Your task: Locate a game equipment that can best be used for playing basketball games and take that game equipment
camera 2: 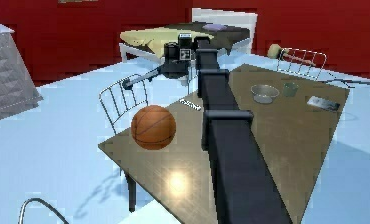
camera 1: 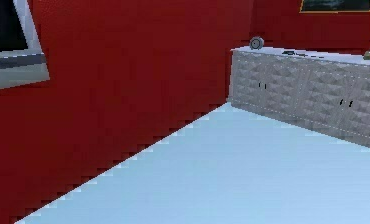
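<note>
Orange basketball with dark seams (camera 2: 153, 127): resting on the brown wooden worktop (camera 2: 283, 140), close to its near-side edge. It lies short of the claw (camera 2: 133, 80), and a little to the arm side view's left of the dark square arm bar (camera 2: 225, 140). Ball and claw are apart.

Claw: thin fingers reach out past the worktop's edge, at the top rail of a wire-backed chair (camera 2: 121, 100). With the rail right behind the tips, I cannot tell whether it is grasping anything or released.

Across the arm from the claw, on the worktop: shiny metal bowl (camera 2: 263, 93), small tumbler (camera 2: 290, 88), flat dark handset (camera 2: 318, 101). Beyond the claw: bed with pale-yellow sheet and dark cover (camera 2: 148, 40).

Step in hand, by my judgement, is bringing the claw to the ball. The arm looks over-extended, so draw it in, line it up with the ball, then descend around the widest part. A round ball near an edge means a sideways nudge could roll it off. Approach slowly from above, clear of the chair rail.
</note>
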Robot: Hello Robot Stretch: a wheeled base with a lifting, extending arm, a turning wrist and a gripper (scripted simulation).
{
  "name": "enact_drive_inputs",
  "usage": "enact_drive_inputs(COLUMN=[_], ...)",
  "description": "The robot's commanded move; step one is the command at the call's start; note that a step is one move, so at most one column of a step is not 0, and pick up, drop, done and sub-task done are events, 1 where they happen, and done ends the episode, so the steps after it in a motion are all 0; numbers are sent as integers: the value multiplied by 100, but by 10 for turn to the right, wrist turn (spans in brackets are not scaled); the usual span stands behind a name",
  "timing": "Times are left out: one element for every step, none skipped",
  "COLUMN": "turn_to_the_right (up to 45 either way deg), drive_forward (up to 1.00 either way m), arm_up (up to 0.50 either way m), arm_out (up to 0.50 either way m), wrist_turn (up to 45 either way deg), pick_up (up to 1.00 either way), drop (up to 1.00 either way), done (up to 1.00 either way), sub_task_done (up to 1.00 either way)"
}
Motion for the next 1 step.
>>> enact_drive_inputs(turn_to_the_right=[0], drive_forward=[0], arm_up=[0], arm_out=[0], wrist_turn=[90], pick_up=[0], drop=[0], done=[0], sub_task_done=[0])
